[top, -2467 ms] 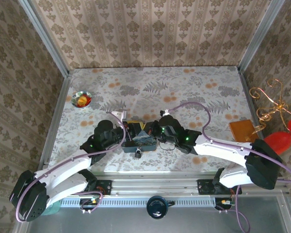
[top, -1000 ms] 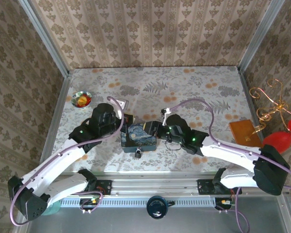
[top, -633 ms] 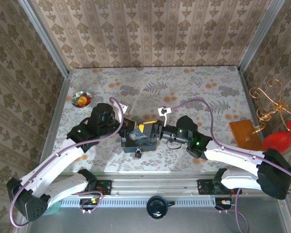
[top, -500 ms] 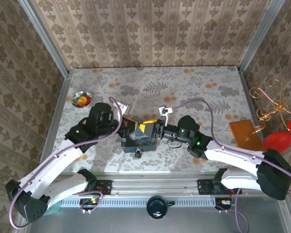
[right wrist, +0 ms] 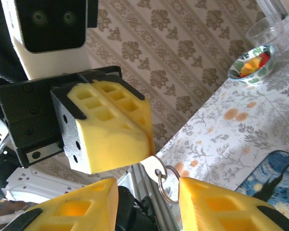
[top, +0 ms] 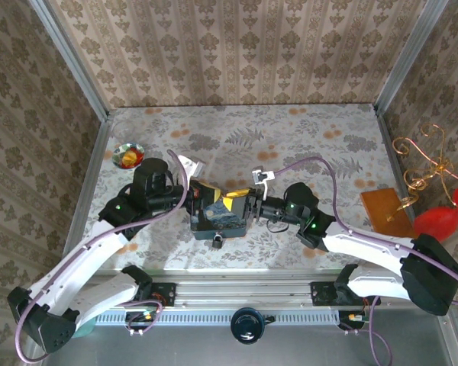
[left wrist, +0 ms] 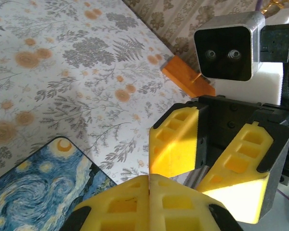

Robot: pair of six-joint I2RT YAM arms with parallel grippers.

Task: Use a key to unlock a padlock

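Observation:
My left gripper [top: 212,198] hovers high above the blue starry-night tin [top: 221,222], shut on the key [right wrist: 159,165]. In the right wrist view the key's pale head and its ring stick out from the left gripper's yellow pads [right wrist: 111,122]. My right gripper [right wrist: 147,186] faces it tip to tip, open, with one finger on each side of the key's head and ring. In the left wrist view my left gripper [left wrist: 149,178] has its pads pressed together, and the right gripper's fingers [left wrist: 176,139] stand right in front. The small dark padlock [top: 216,238] lies at the tin's near edge.
A small bowl [top: 128,155] with colourful pieces sits at the far left. An orange-brown block [top: 383,204] lies at the right, with a gold wire ornament [top: 431,164] and red shapes beyond the table's right edge. The metal rail runs along the near edge.
Both grippers have come together over the tin. The right gripper's jaws have opened around the key's head. The left gripper has shut.

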